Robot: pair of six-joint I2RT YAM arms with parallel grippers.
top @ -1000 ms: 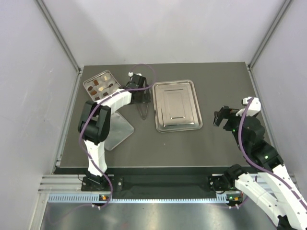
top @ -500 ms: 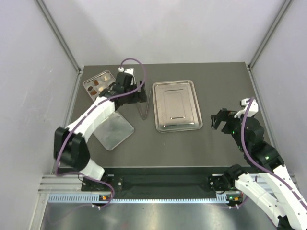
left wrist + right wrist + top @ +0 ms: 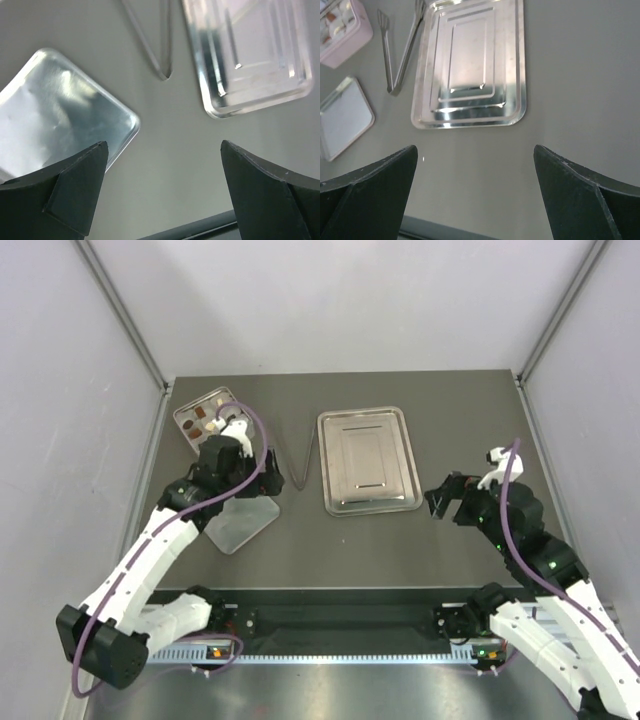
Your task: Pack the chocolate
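On the dark table (image 3: 450, 410), 4 things are laid: a pink tin (image 3: 351, 44), a flat shiny lid (image 3: 245, 522), tongs (image 3: 164, 75) and 1 steel tray (image 3: 368, 460).

Pink tin (image 3: 347, 41) — brown and cream chocolate (image 3: 203, 418); silver tray (image 3: 368, 460), grey table (image 3: 460, 410).

Enclosure: three plain, pale grey panels. The back wall (image 3: 340, 300), left wall (image 3: 60, 490) and right wall (image 3: 600, 440) meet at two bare aluminium uprights, the left post (image 3: 121, 310) and the right post (image 3: 561, 310).

Bench (image 3: 450, 420): dark grey, matte, rectangular, set between the side walls and running up to the back wall.

Near edge: a black rail (image 3: 340, 620) runs the full width. Just below it lies a pale toothed strip (image 3: 340, 652), then a brushed metal sheet (image 3: 340, 695).

Light: even and diffuse; shadows on the bench are soft.
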